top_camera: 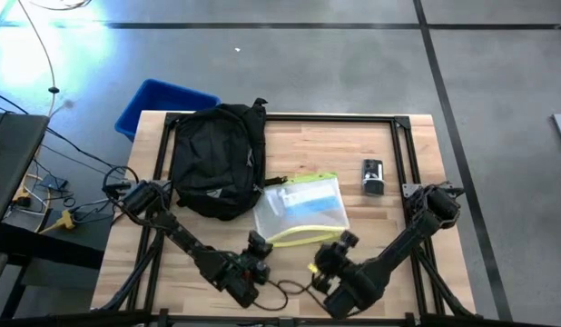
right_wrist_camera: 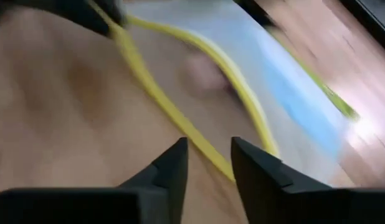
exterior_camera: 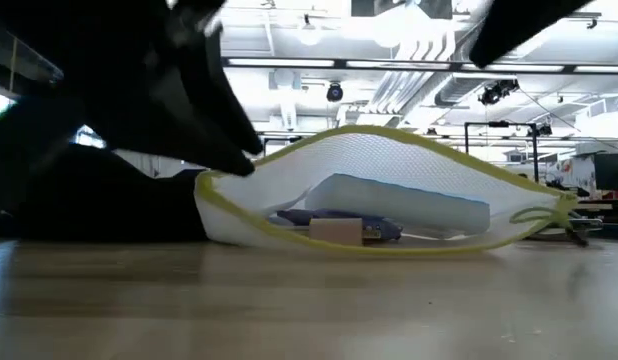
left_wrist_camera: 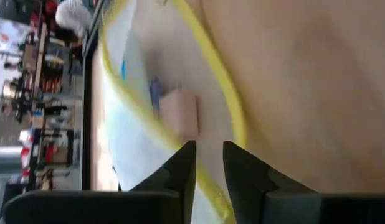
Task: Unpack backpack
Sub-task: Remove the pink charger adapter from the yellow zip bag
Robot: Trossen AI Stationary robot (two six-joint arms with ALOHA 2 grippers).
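Observation:
The black backpack (top_camera: 217, 159) lies flat on the table's far left part, and shows as a dark mass (exterior_camera: 89, 205) in the low view. Right of it lies a clear pouch with a yellow rim (top_camera: 299, 211), its mouth gaping toward the near edge (exterior_camera: 379, 135). Inside are a light blue flat pack (exterior_camera: 409, 203) and a small tan box (exterior_camera: 336, 232). My left gripper (top_camera: 258, 242) is open at the mouth's left end (left_wrist_camera: 209, 155). My right gripper (top_camera: 346, 241) is open above the mouth's right end (right_wrist_camera: 209, 152), clear of the pouch. My left gripper slants down from the near side with its fingers on either side of the pouch's yellow rim (left_wrist_camera: 208, 182), near the mouth's left end. I cannot tell whether a finger touches the rim. The pouch rests on the table.
A blue bin (top_camera: 162, 104) stands beyond the table's far left corner. A small black device (top_camera: 372, 175) lies right of the pouch. Black frame rails (top_camera: 403, 154) run along the table's sides. A cable (top_camera: 290, 289) lies near the front edge.

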